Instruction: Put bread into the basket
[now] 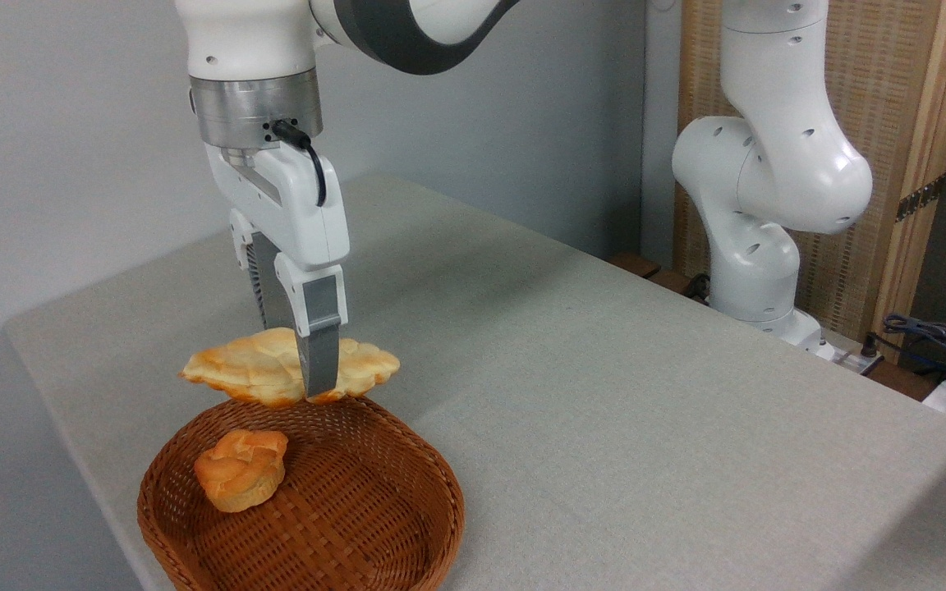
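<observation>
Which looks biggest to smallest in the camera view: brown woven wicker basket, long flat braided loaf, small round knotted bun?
1. Brown woven wicker basket: clearly widest.
2. Long flat braided loaf, just released by the gripper over the basket's far rim: about twice the bun's length.
3. Small round knotted bun, inside the basket: smallest, though nearer the camera.
</observation>
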Controlling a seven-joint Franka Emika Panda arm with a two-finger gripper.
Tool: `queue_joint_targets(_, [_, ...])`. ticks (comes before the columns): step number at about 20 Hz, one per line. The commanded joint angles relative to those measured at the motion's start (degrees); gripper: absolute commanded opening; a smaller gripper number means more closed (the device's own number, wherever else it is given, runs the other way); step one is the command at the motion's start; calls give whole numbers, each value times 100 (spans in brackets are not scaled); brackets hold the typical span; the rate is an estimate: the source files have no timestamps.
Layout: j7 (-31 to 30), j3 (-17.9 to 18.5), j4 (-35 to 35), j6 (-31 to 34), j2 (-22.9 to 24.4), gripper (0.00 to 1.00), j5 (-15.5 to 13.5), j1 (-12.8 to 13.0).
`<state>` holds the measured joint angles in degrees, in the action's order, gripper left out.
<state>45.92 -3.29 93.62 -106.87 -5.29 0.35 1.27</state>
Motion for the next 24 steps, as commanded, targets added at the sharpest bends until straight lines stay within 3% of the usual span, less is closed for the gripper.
queue_joint_targets(1, [-100,57,-107,-35,-25,100,-342,-4])
queue_joint_targets(8, [-320,215,-231,-35,-25,100,-633,-4])
queue_joint_targets(12, [-636,259,-231,96,36,100,-1072,-152])
queue_joint_targets(17, [-733,241,-231,544,230,100,-976,-188])
queue_joint_targets(18, [-716,250,-231,684,308,100,-923,-188])
queue_joint_targets(20, [-637,224,-231,1071,335,100,-547,-188])
queue_joint_targets(24, [-515,276,-152,1239,520,100,-466,-171])
